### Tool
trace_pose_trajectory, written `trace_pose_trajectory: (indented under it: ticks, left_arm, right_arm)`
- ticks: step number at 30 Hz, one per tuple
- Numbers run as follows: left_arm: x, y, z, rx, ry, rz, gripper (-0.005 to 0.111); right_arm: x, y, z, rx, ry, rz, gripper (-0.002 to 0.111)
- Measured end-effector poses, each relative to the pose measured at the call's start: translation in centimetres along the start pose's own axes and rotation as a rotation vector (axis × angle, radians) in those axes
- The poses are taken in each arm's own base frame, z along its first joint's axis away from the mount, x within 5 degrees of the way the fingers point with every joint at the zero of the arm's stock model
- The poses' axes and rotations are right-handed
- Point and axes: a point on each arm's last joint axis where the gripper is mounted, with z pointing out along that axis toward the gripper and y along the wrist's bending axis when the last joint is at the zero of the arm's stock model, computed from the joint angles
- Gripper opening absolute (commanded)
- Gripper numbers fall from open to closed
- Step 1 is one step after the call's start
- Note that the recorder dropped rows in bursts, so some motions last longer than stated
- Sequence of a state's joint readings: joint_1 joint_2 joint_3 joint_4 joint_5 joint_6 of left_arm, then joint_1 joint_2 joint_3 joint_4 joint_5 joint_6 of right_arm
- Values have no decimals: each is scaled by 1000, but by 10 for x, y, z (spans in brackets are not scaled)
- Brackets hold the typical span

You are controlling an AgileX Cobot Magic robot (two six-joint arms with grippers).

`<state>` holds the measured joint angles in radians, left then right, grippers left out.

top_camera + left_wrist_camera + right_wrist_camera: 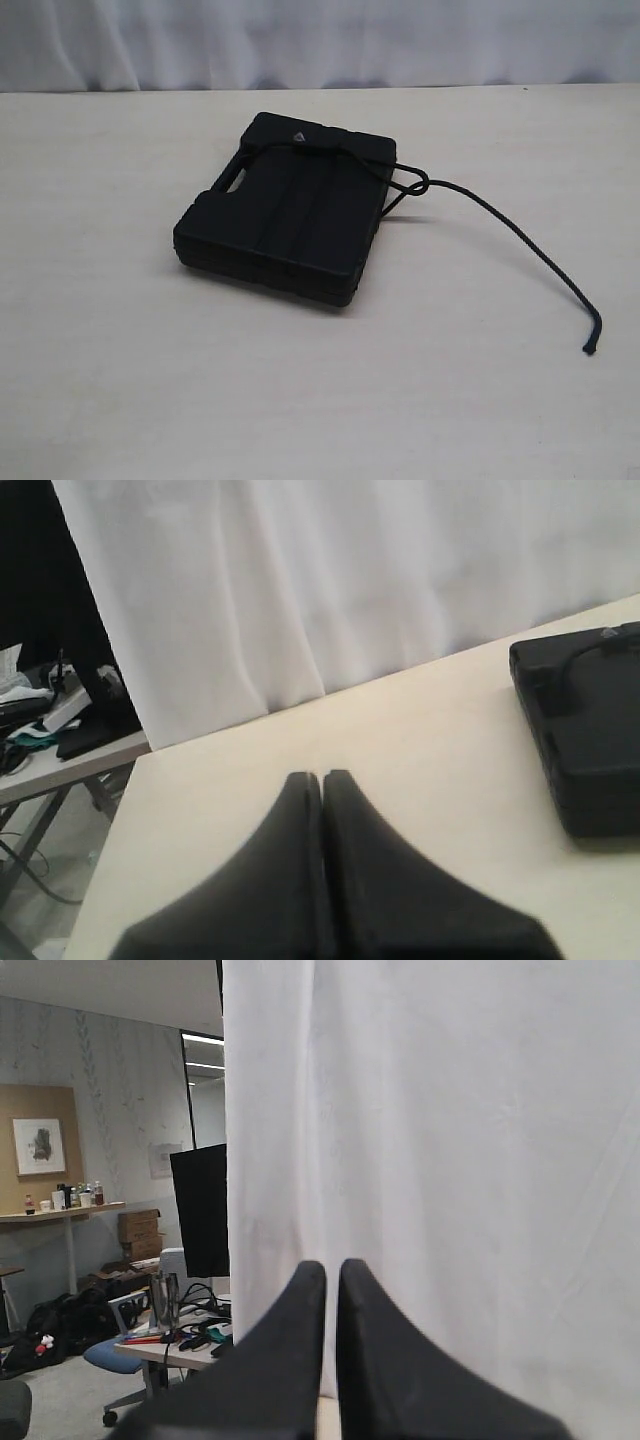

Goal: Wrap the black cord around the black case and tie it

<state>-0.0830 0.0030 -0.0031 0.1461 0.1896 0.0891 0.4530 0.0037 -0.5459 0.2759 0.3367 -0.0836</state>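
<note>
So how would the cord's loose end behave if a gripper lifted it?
Probably floppy: the cord lies in a slack curve on the table, so it would likely droop. It looks thin and light. Since it is looped and knotted at the case, a hard pull might drag the case.

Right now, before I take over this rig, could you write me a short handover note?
Left end effector: shut, empty, apart from the black case.
Right end effector: shut, empty, neither task thing in its view.
The black case lies flat; the black cord crosses its far end, knot beside its right edge, free end trailing on the table.
Done: wrap and knot look made.
Left: perhaps check the knot holds.
</note>
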Motion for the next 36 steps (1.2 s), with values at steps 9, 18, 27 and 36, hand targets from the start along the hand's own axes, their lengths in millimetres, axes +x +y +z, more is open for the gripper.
trace_pose_trajectory:
  ticks: [9,18,27,36]
  left_arm:
    - [12,-1,-1,7,127,-64,0]
    - [12,-1,-1,3,131,-139,0]
    - [12,-1,-1,5,131,-146,0]
    - [12,-1,-1,4,131,-142,0]
  right_arm:
    - [0,0,0,0,0,0,4]
    - [0,0,0,0,0,0,4]
    - [0,0,0,0,0,0,4]
    - [0,0,0,0,0,0,4]
